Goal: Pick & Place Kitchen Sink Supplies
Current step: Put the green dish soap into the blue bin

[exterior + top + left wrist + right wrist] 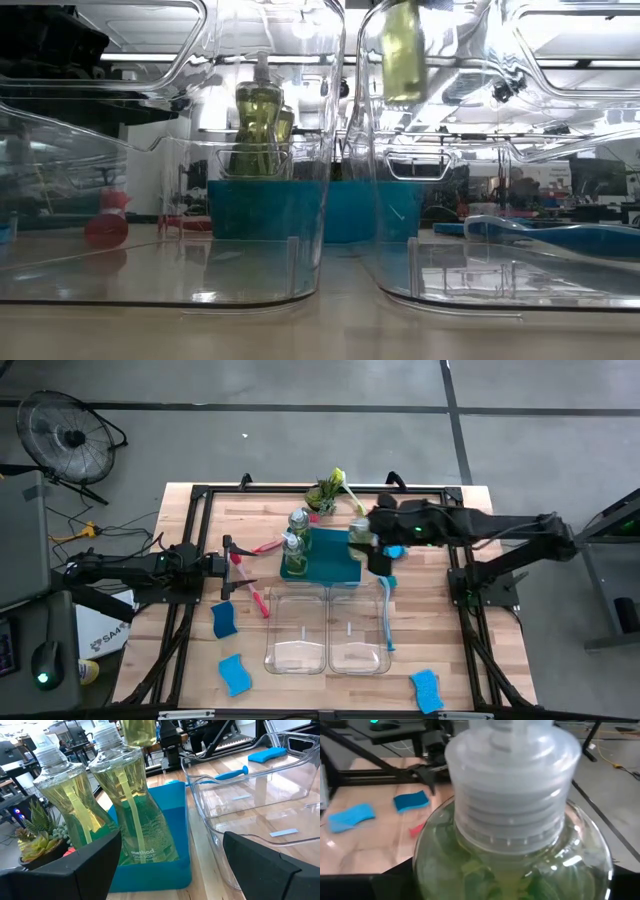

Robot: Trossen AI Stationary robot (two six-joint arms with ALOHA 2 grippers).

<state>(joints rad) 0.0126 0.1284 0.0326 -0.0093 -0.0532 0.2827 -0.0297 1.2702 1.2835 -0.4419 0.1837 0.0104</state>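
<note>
Two clear bins (pixel 328 630) sit nearest the camera, side by side at the table's front edge. Left gripper (pixel 232 564) rests at table left, fingers apart, holding nothing; a red-pink brush (pixel 256 598) and blue sponges (pixel 223 619) lie near it. Teal tray (pixel 330 560) behind the bins carries two soap bottles (pixel 295 532) at its left end. Right gripper (pixel 372 540) is clamped on a third soap bottle (pixel 512 855), lifted above the tray's right end. Blue brush (pixel 387 610) lies beside the right bin.
</note>
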